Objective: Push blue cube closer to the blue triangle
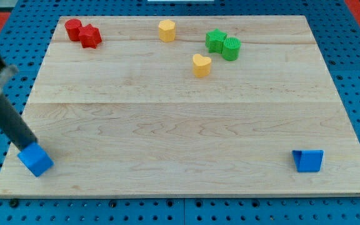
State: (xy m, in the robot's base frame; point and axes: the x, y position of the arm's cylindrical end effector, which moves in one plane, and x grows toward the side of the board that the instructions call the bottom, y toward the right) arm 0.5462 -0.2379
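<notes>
Table layout: two blocks low, six high.
Cube bottom left, my tip touching it above; triangle bottom right, well apart; other blocks along top.

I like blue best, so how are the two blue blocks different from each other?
The blue cube sits at the board's bottom left corner in the view; the blue triangle sits near the bottom right. The blue cube is a box turned corner-on; the blue triangle is a wedge shape. My tip is right against the blue cube, while nothing is near the blue triangle. Both are the same blue and lie flat on the wooden board.
</notes>
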